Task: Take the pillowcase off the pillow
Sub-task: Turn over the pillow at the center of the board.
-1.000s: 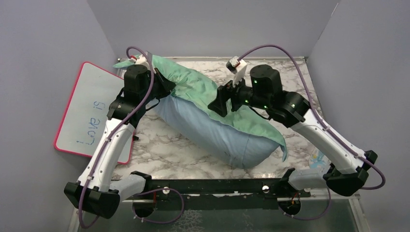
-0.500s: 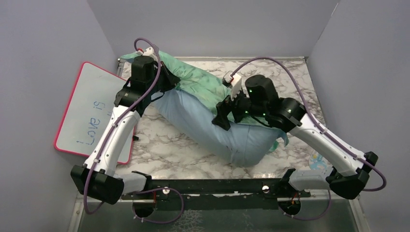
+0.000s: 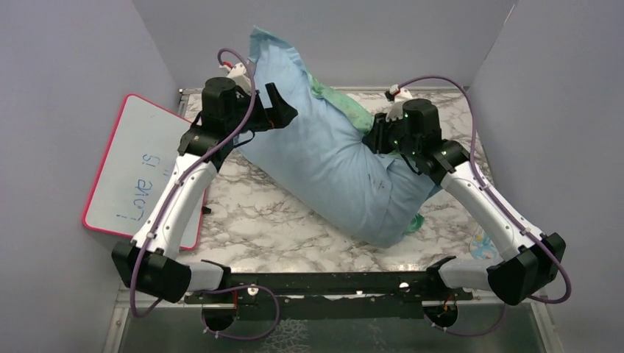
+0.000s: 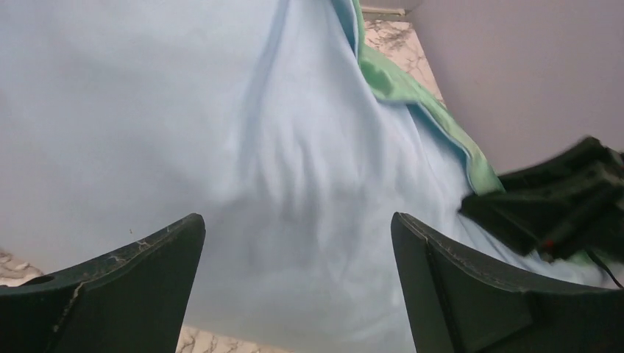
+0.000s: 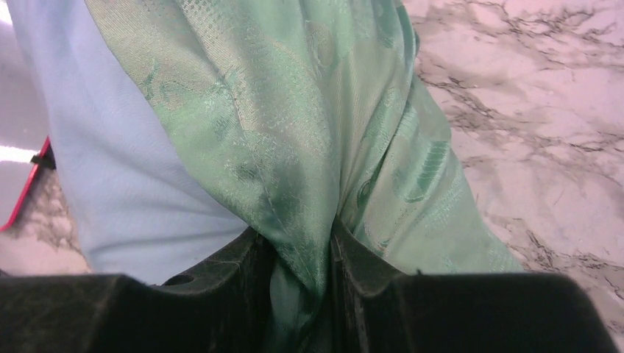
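Observation:
The pillowcase shows its light blue face and stands tilted from the table's front right up against the back wall. A teal-green fold hangs behind it. It is bulging full, and the pillow inside is hidden. My left gripper is open at the case's upper left, and blue cloth fills the space beyond its spread fingers. My right gripper is behind the case's right side, shut on a bunch of the green patterned fabric, which is pinched between its fingers.
A pink-framed whiteboard with writing leans at the left wall. The marble tabletop shows in front of the case. Grey walls close off the back and both sides. A small colourful sticker lies by the right arm's base.
My left gripper has opened and let go of the case's corner. My right gripper has swung to the far side and shut on the green fabric. The bundle has tipped up toward the back wall.

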Tool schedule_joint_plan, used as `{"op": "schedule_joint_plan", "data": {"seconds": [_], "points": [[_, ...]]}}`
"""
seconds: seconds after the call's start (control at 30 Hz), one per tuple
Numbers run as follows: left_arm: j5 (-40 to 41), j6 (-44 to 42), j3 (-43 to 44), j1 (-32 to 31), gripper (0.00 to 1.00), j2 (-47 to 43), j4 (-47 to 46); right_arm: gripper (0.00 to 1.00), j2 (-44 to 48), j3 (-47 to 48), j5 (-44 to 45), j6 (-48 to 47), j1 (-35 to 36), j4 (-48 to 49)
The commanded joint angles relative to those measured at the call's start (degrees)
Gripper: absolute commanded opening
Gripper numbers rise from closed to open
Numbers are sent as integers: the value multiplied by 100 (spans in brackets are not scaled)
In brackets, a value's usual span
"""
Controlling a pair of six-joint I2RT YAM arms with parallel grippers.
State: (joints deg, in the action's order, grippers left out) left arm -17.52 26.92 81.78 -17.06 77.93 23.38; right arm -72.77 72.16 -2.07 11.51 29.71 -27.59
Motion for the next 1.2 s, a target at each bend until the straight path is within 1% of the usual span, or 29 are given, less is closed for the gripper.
{"op": "schedule_joint_plan", "data": {"seconds": [0.0, 0.1, 0.13, 0.23, 0.27, 0.3, 0.33, 0.37, 0.47, 0.6, 0.73, 0.8, 0.87, 0.93, 1.07, 1.1, 1.17], "points": [[136, -254, -451, 1, 99, -1000, -282, 32, -379, -514, -392, 378, -568, -51], [128, -134, -1229, 0, 99, -1473, -301, 38, -530, -678, -635, 359, -636, 102], [97, -67, -1593, 1, 99, -1635, -326, 42, -581, -735, -692, 367, -631, 163], [-80, 173, -2776, 1, 99, -2048, -500, 50, -836, -748, -728, 387, -634, 83], [-189, 305, -3142, 1, 99, -2160, -598, 55, -929, -702, -787, 347, -634, -31], [-354, 449, -3635, 1, 99, -2285, -764, 59, -1030, -685, -888, 288, -634, -128], [-505, 597, -3852, 1, 99, -2391, -920, 66, -1127, -689, -1028, 230, -634, -178], [-690, 796, -4298, 1, 99, -2507, -1121, 70, -1212, -698, -1110, 190, -634, -237], [-1083, 1378, -5101, 1, 99, -2827, -1835, 75, -1361, -780, -962, 146, -631, -356], [-1159, 1620, -5523, -8, 99, -3123, -2072, 78, -992, -783, -72, 174, -633, -508], [-1219, 1657, -5758, -8, 99, -3212, -2050, 84, -248, -590, 1023, 187, -631, -727], [-1233, 1748, -5897, -8, 99, -3239, -2136, 86, 172, -576, 1285, 133, -634, -725], [-1310, 1869, -6040, -18, 99, -3251, -2374, 90, 586, -662, 1367, 128, -634, -682], [-1392, 1984, -6160, -24, 99, -3235, -2652, 93, 977, -852, 1235, 149, -634, -594], [-1531, 2093, -6252, -98, 99, -3075, -3047, 93, 1460, -1435, 539, 507, -633, -512], [-1534, 2102, -6253, -149, 99, -3021, -3126, 93, 1515, -1745, 310, 679, -634, -480], [-1494, 2158, -6265, -286, 99, -2861, -3350, 93, 1525, -2313, -428, 1027, -634, -257]]}}
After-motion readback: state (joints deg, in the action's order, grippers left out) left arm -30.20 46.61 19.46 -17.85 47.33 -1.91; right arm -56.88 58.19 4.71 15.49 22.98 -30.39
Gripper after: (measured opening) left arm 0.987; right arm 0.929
